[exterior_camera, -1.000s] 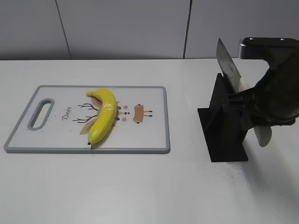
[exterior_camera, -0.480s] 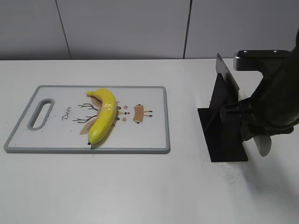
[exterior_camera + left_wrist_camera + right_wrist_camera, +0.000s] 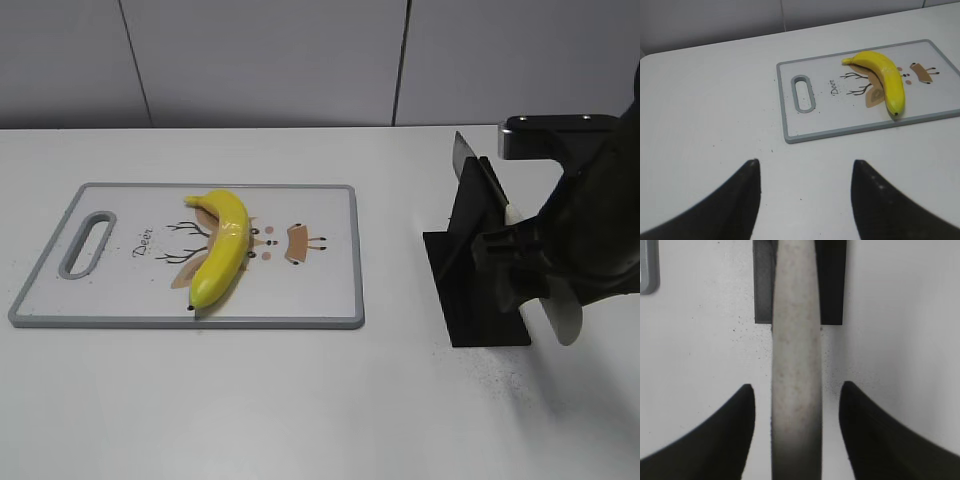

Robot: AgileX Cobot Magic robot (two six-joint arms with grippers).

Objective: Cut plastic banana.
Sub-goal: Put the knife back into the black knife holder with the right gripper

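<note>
The white table (image 3: 300, 400) is seen carrying a grey-rimmed cutting board (image 3: 330, 290) on the left and a black knife stand (image 3: 480, 290) on the right. The plastic banana (image 3: 222, 250) is laid whole near the board's middle, untouched. At the stand, the right gripper (image 3: 797, 405) is held with its 2 fingers spread either side of the knife's pale handle (image 3: 796, 365), no contact being visible. The left gripper (image 3: 805, 172) is also parted, hovering over bare table near the board. A grip closed off-centre could, it is judged, twist the knife or tip the light stand.
</note>
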